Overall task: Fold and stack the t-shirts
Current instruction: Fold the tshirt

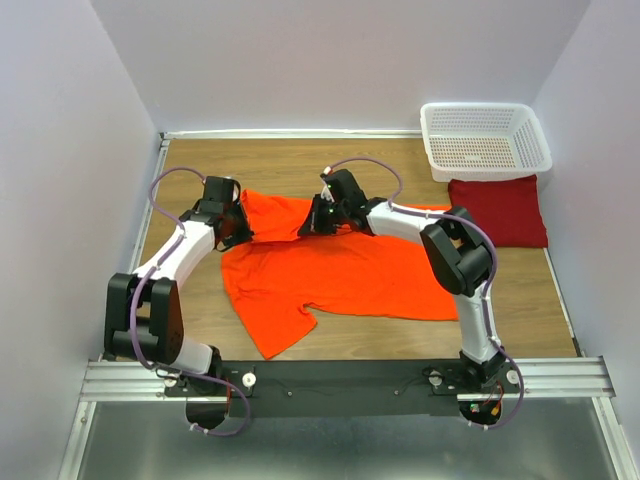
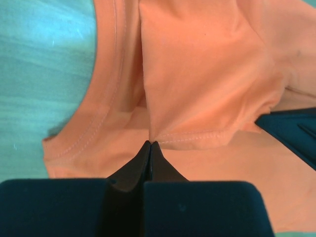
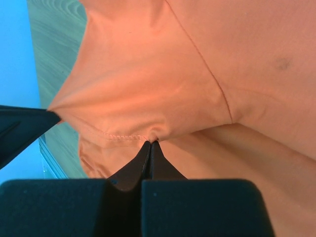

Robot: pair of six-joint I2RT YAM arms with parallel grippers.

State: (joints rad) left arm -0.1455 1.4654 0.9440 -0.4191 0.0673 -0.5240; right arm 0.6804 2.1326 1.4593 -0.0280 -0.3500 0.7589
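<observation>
The orange t-shirt (image 1: 340,275) lies spread on the wooden table, one sleeve pointing to the near left. My left gripper (image 1: 240,228) is shut on its far left hem (image 2: 192,137). My right gripper (image 1: 322,222) is shut on the far hem (image 3: 116,137) further right. The strip of shirt between the two grippers is lifted and folded over. The maroon t-shirt (image 1: 500,210) lies as a folded rectangle at the far right, apart from both grippers.
A white mesh basket (image 1: 485,140) stands at the far right corner, touching the maroon shirt's far edge. White walls close the table on the left, back and right. Bare wood (image 1: 190,330) shows at the near left and near right.
</observation>
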